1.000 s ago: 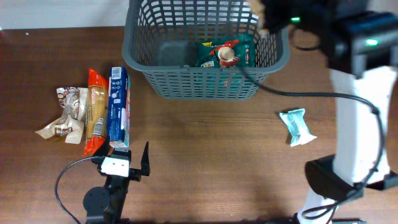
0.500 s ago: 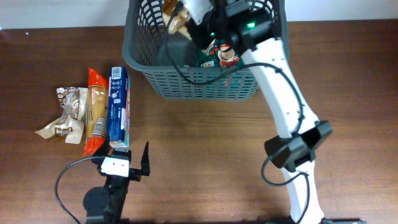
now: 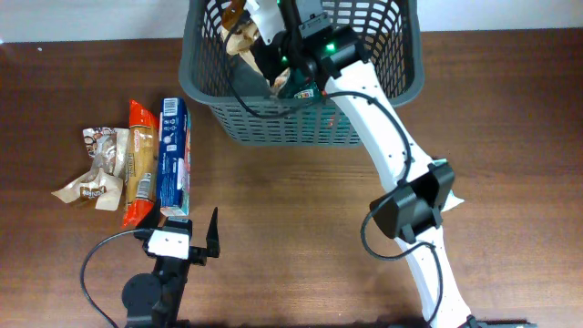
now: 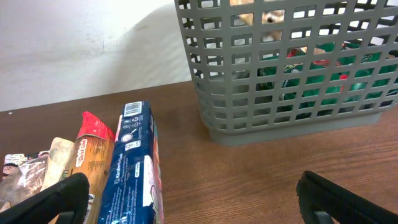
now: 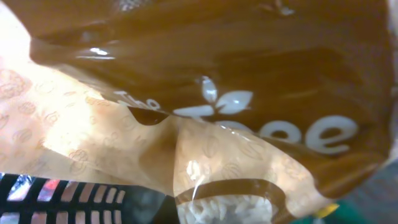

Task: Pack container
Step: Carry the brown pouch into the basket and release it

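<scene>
From overhead, the dark grey basket [image 3: 205, 96] stands at the far edge of the brown desk [image 3: 273, 210]. The right arm reaches over its near wall, so the right pincer [image 3: 257, 40] hangs inside, near the basket's far left corner, clenched on a brown-and-tan snack packet [image 3: 237, 38]. A green packet [image 3: 296, 88] lies on the basket floor just to the right of that pincer, partly under the arm. The left pincer [image 3: 189, 219] sits low at the near edge of the desk with its jaws spread wide and nothing between them. Just ahead of it lie a blue packet [image 3: 175, 155], an orange packet [image 3: 138, 164] touching the blue one's side, and a crumpled tan wrapper [image 3: 96, 169] beyond the orange one. In the left wrist view the two dark fingertips [image 4: 56, 199] stand far apart at the bottom corners. The blue packet [image 4: 134, 168] lies close ahead of them, and the basket [image 4: 286, 118] stands farther ahead across bare desk (green and tan wrappers show through its slots). The right wrist view is almost filled by the brown-and-tan packet [image 5: 199, 93], pressed close to the lens, with white lettering on its brown band. The fingers themselves are hidden here, and a strip of dark lattice [image 5: 62, 193] shows below the packet.
</scene>
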Controlling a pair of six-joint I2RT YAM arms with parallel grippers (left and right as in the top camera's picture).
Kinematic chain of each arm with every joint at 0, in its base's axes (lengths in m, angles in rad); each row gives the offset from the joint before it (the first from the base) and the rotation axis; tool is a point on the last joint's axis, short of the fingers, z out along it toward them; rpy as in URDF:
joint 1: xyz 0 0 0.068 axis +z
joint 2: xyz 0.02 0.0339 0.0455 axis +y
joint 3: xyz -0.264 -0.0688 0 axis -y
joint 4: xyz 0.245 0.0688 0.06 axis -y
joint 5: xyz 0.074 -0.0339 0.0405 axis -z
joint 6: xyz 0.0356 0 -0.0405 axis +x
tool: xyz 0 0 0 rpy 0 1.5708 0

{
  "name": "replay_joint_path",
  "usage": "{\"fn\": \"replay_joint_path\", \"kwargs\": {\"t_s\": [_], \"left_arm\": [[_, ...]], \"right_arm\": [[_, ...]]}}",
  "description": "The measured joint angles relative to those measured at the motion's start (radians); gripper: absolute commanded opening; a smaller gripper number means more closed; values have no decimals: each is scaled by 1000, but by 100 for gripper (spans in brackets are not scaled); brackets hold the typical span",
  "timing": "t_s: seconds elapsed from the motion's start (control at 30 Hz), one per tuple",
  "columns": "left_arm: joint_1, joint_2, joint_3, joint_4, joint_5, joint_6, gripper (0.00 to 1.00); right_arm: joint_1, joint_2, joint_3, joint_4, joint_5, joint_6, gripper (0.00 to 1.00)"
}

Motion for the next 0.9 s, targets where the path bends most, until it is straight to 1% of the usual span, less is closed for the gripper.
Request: {"fn": "replay_joint_path", "kwargs": {"t_s": [0.27, 0.47, 0.63, 0.77, 0.9], "left_arm": [[0, 0, 0, 0, 0, 0, 99], [0, 0, 0, 0, 0, 0, 99], [0, 0, 0, 0, 0, 0, 99], [0, 0, 0, 0, 0, 0, 99], [0, 0, 0, 0, 0, 0, 99]], "right_arm": [[0, 24, 0, -8, 0, 341, 3], [0, 25, 0, -27, 2, 546, 3], [0, 24, 0, -37, 10, 625, 3], [2, 24, -15, -34, 32, 647, 3], [4, 25, -72, -22, 50, 655, 4]]}}
